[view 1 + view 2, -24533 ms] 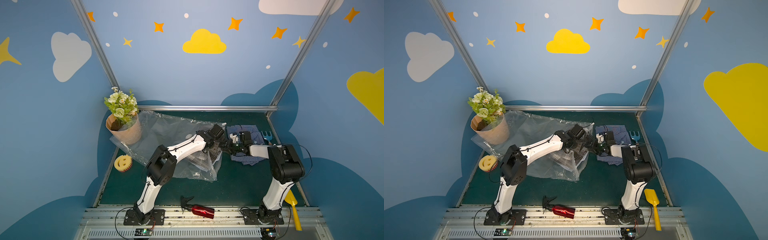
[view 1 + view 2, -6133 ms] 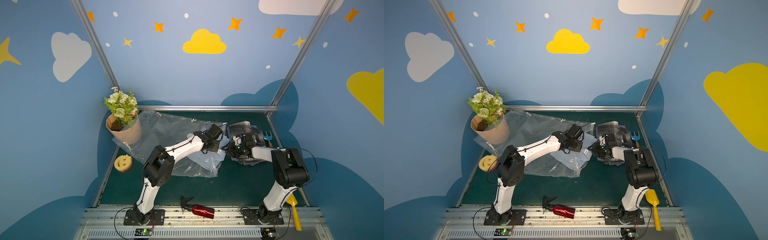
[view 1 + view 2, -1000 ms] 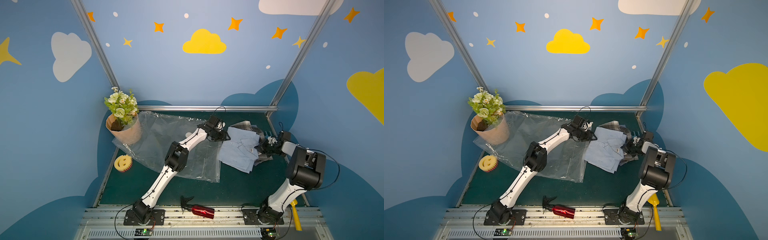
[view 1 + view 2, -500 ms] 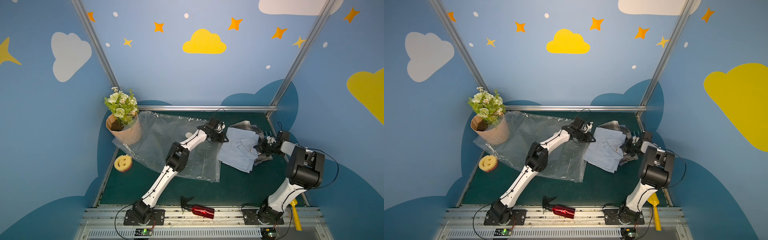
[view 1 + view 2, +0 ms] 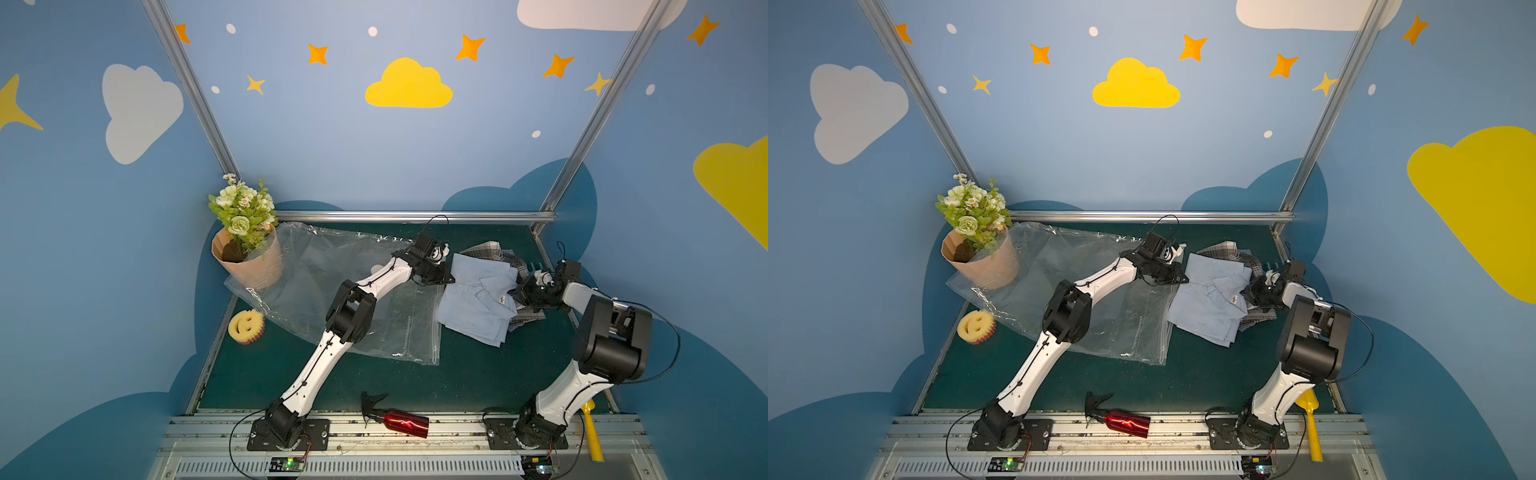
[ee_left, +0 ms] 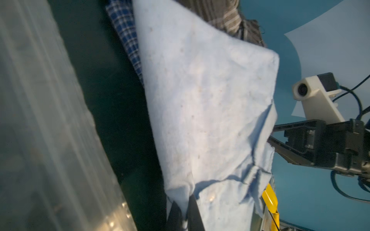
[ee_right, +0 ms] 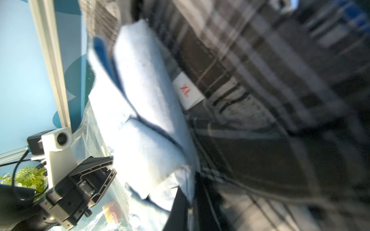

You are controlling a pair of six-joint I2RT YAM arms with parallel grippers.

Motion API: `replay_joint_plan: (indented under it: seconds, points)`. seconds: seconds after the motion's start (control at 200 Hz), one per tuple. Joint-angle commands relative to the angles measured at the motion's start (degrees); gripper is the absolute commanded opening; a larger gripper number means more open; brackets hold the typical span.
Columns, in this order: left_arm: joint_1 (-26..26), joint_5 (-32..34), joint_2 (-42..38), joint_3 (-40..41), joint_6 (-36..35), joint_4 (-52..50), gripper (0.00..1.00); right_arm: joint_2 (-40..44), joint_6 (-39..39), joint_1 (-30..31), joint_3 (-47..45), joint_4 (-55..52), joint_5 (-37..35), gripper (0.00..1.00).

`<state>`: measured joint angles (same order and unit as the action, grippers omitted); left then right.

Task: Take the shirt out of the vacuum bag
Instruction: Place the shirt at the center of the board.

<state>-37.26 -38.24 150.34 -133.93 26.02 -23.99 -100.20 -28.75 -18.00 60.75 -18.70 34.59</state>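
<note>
In both top views the light blue shirt (image 5: pixel 478 299) lies wholly outside the vacuum bag (image 5: pixel 316 286), just beside its zip edge, so only letting go seems left. In the left wrist view the left fingers (image 6: pixel 175 217) are clenched on the shirt edge nearest the bag. In the right wrist view the right fingers (image 7: pixel 180 212) pinch its edge farthest from the bag.

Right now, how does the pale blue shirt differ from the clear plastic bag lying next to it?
The shirt is opaque pale blue cloth, folded in layers; the bag is see-through crinkly plastic, spread out thin. The shirt lies partly on plaid clothes; the bag lies straight on the green mat. The left jaws and right jaws are both shut on the shirt; neither holds the bag. Shared: both are limp, lying side by side.
</note>
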Motion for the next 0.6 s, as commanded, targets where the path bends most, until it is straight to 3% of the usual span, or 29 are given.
replay_joint_plan:
  seconds: [0.0, 0.215, 0.596]
  points:
    - [-1.01, -1.89, -5.26, -0.01, 1.35, 2.29, 0.04, 4.16, -0.38, 0.6, 1.85, -1.75, 0.72, 0.0]
    - [-2.95, -2.96, -7.02, -2.88, 3.46, 1.76, 0.04, 7.46, -0.16, 0.43, 4.97, -4.31, 1.18, 0.0]
    - [-5.11, -1.91, -0.39, -13.16, 10.55, 1.33, 0.04, 6.36, -0.51, -0.61, 13.53, -6.56, 1.73, 0.0]
